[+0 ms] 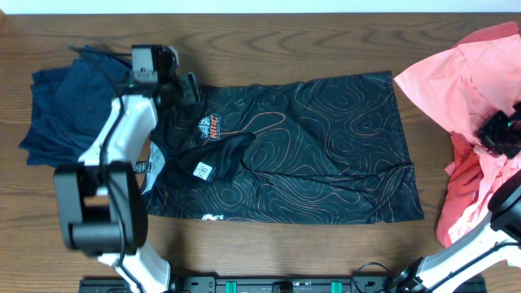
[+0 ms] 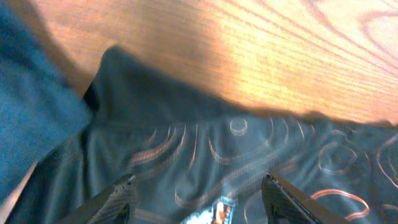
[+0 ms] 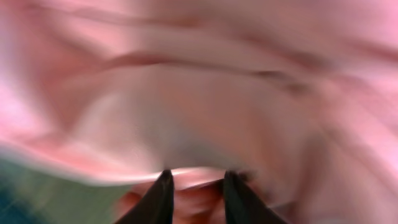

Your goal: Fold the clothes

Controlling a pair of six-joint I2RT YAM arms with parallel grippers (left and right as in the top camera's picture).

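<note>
Left gripper (image 2: 199,205) hangs with its fingers spread wide over the upper left part of the black jersey, nothing between them. Right gripper (image 1: 498,132) sits on the pink heap at the right edge. In its wrist view the two dark fingers (image 3: 163,194) stand close together with pink cloth in the narrow gap, but the blur hides whether they are actually clamping it.

The wooden table (image 1: 269,244) carries three lots of clothing. The largest is the black jersey (image 1: 309,155), printed with thin orange contour lines. It lies spread flat across the middle, with its collar end to the left under the left arm and its hem to the right. A pink shirt (image 1: 456,73) is crumpled in a pile at the far right, running from the top edge down the side, apart from the jersey's hem. A navy garment (image 1: 65,106) lies rumpled at the upper left, touching the jersey's left end.

An orange crest (image 1: 210,126) marks the jersey's chest, and a small white patch (image 1: 201,170) sits just below it.
</note>
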